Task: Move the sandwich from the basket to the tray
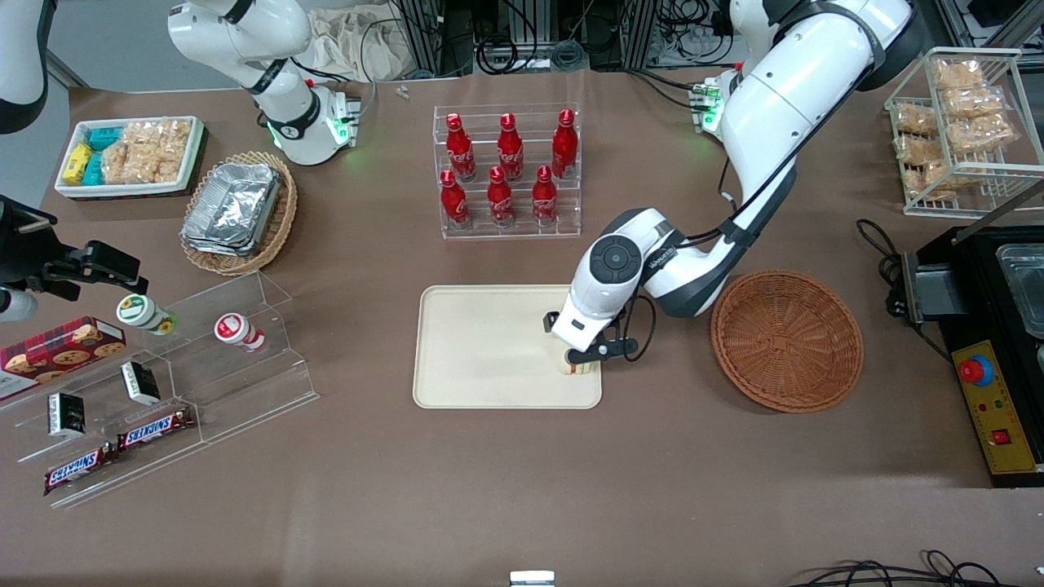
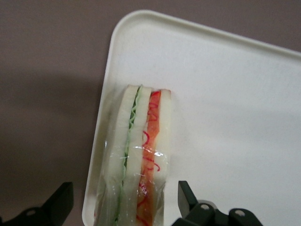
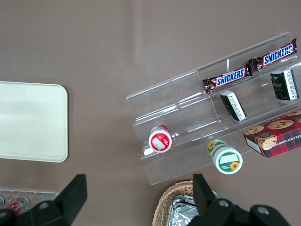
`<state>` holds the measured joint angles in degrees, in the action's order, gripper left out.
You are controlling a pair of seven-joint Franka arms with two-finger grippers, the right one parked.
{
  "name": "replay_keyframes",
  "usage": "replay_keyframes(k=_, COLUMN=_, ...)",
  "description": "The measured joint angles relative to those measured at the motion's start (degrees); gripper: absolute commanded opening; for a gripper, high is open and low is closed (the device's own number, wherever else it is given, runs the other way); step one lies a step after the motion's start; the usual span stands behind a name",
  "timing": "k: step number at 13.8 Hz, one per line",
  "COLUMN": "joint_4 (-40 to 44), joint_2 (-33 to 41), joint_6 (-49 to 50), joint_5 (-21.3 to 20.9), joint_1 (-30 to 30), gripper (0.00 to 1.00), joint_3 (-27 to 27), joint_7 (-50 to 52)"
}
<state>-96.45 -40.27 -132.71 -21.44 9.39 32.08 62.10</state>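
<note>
One sandwich (image 2: 141, 155), open claw (image 2: 124, 207) astride

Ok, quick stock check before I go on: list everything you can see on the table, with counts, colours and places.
sandwich: 1, white bread with green and red filling, wrapped, on the tray's edge nearest the basket
tray: 1, cream, mid-table
basket: 1, reddish-brown wicker, empty, beside the tray toward the working arm's end
cola bottles: 6, red, in a clear rack farther from the front camera than the tray
foil containers: stack, silver, in a tan basket toward the parked arm's end
Snickers bars: 2, brown, on the clear stepped stand
cookie box: 1, red, beside that stand
gripper: 1, black fingers, open, straddling the sandwich over the tray
</note>
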Motion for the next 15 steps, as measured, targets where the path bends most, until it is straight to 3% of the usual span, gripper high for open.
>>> replay_keyframes(k=3, joint_4=2.3, joint_2=5.0, joint_6=5.7, joint_5=-0.3, joint_1=-0.5, gripper=1.00, joint_3=0.0, joint_7=0.0)
replay_keyframes(k=6, joint_4=2.6, joint_2=12.6, joint_6=13.0, joint_5=0.7, joint_1=-4.9, gripper=1.00, joint_3=0.0, joint_7=-4.7)
replay_keyframes(k=13, joint_4=2.6, joint_2=20.4, joint_6=22.5, joint_5=10.7, joint_1=-12.0, gripper=1.00, joint_3=-0.5, joint_7=-19.2)
replay_keyframes(k=15, joint_4=2.7, joint_2=24.0, joint_6=25.3, joint_5=14.9, joint_1=-11.7, gripper=1.00, joint_3=-4.7, joint_7=-24.4)
